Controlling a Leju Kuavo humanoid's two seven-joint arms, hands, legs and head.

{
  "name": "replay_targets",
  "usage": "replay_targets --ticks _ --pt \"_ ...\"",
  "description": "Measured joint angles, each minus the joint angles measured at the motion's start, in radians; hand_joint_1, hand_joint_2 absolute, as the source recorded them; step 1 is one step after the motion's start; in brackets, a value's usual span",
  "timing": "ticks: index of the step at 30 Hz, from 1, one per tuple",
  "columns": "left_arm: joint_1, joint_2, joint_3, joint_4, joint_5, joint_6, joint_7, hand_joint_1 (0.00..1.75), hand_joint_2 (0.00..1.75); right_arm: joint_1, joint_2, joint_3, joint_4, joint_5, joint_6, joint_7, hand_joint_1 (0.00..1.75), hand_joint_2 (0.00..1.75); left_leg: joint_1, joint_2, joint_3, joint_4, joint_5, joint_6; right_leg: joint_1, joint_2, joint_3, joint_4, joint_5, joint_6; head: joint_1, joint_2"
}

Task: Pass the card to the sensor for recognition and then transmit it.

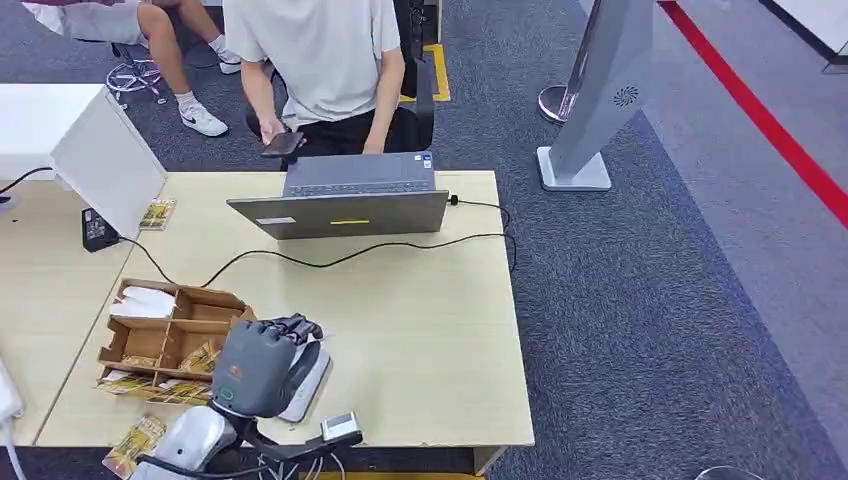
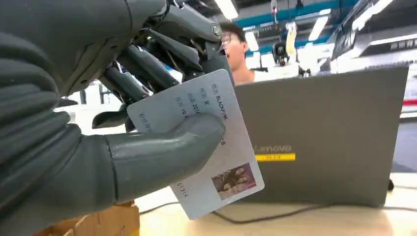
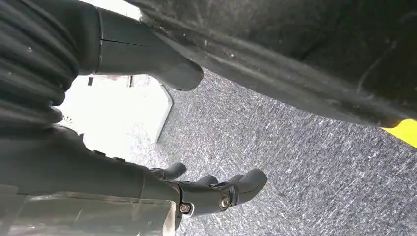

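With the card [image 2: 206, 142] already picked up, the left hand [image 1: 262, 362] pinches it between thumb [image 2: 162, 152] and fingers [image 2: 147, 64], above the desk [image 1: 420, 330] beside the box [image 1: 170, 335]. The laptop [image 1: 345, 205] stands at 12 o'clock from the hand. Which object is the sensor cannot be told; presenting the card and handing it on appear still to do. The right hand [image 3: 196, 189] hangs over carpet [image 3: 295, 162], fingers loosely apart, empty.

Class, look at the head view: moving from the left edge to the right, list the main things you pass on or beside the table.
White angled panel → cardboard divider box → left hand holding the card → laptop → grey floor stand → red floor line.
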State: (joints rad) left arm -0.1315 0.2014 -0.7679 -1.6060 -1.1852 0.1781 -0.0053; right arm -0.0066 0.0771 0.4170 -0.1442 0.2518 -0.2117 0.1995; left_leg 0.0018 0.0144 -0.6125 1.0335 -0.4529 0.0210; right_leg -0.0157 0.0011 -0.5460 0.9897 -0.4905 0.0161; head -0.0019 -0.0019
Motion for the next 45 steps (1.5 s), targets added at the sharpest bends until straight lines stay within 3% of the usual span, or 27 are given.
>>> replay_targets --ticks 8,14,24,35,45 --pt "-0.033 0.007 -0.017 0.054 0.011 -0.073 0.057 1.75 1.75 0.001 0.000 0.000 0.001 0.000 0.000 0.002 0.00 1.75 0.000 0.000 0.000 0.000 0.000 0.000 0.000 0.000 0.000 0.000 0.000 0.000 0.000 0.000" --pt "-0.053 0.018 -0.017 0.110 -0.037 -0.136 0.160 1.75 1.75 0.001 0.001 0.000 0.002 0.000 -0.001 0.005 0.00 1.75 0.000 0.000 0.000 0.000 0.000 0.000 0.000 0.000 0.000 0.000 0.000 0.000 0.000 0.000" --pt "-0.082 0.066 -0.016 0.236 -0.067 -0.152 0.177 1.75 1.75 0.001 0.001 0.000 0.005 0.000 -0.003 0.009 0.00 1.75 0.000 0.000 0.000 0.000 0.000 0.000 0.000 0.000 0.000 0.000 0.000 0.000 0.000 0.000" --pt "-0.106 0.072 -0.016 0.256 -0.044 -0.188 0.158 1.75 1.75 0.001 0.003 0.000 0.005 0.002 -0.002 0.016 0.00 1.75 0.000 -0.001 0.000 0.000 0.000 0.000 0.000 -0.001 0.001 0.000 0.000 0.000 0.000 0.000" --pt "-0.113 0.070 -0.016 0.261 -0.026 -0.167 0.150 1.75 1.75 0.000 0.003 0.000 0.005 0.001 -0.001 0.019 0.00 1.75 0.000 -0.001 0.000 0.000 0.000 0.000 0.000 -0.001 0.001 0.000 0.000 0.000 0.000 0.000"
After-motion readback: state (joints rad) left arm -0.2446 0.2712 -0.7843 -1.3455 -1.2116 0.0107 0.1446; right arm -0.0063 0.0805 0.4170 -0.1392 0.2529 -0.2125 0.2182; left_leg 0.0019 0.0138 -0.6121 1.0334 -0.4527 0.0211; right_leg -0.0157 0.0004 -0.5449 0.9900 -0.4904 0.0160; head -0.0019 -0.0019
